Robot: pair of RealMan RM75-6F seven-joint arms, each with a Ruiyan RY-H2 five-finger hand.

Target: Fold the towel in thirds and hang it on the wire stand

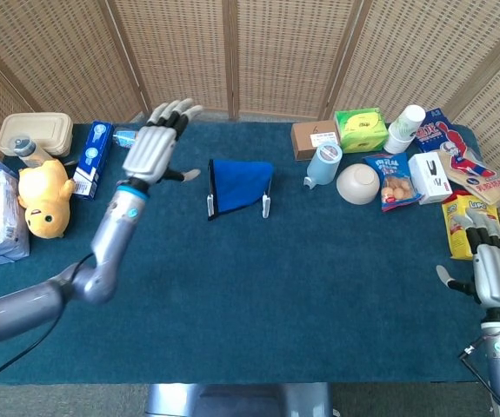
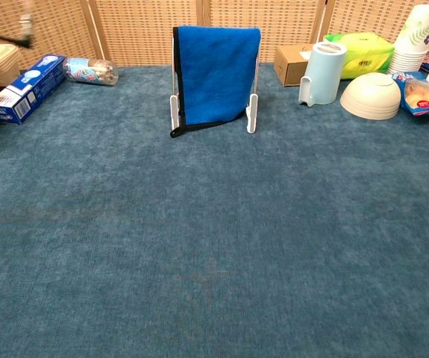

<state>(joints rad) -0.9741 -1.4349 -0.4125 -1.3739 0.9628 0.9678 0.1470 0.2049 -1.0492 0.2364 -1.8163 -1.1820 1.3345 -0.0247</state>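
Note:
The blue towel (image 1: 238, 182) hangs folded over the white wire stand (image 1: 265, 207) at the back middle of the table; in the chest view the towel (image 2: 215, 71) drapes down between the stand's white feet (image 2: 251, 113). My left hand (image 1: 154, 146) is raised to the left of the stand, fingers spread, holding nothing and clear of the towel. My right hand (image 1: 491, 271) hovers at the table's right edge, far from the stand, fingers straight and empty. Neither hand shows in the chest view.
At the left lie a yellow plush toy (image 1: 44, 196), a blue box (image 1: 91, 158), a bottle (image 2: 89, 70) and a lidded container (image 1: 34, 132). Right of the stand stand a light-blue jug (image 2: 322, 71), a bowl (image 2: 370, 95), a cardboard box (image 1: 314, 137), cups and snack packs (image 1: 392, 180).

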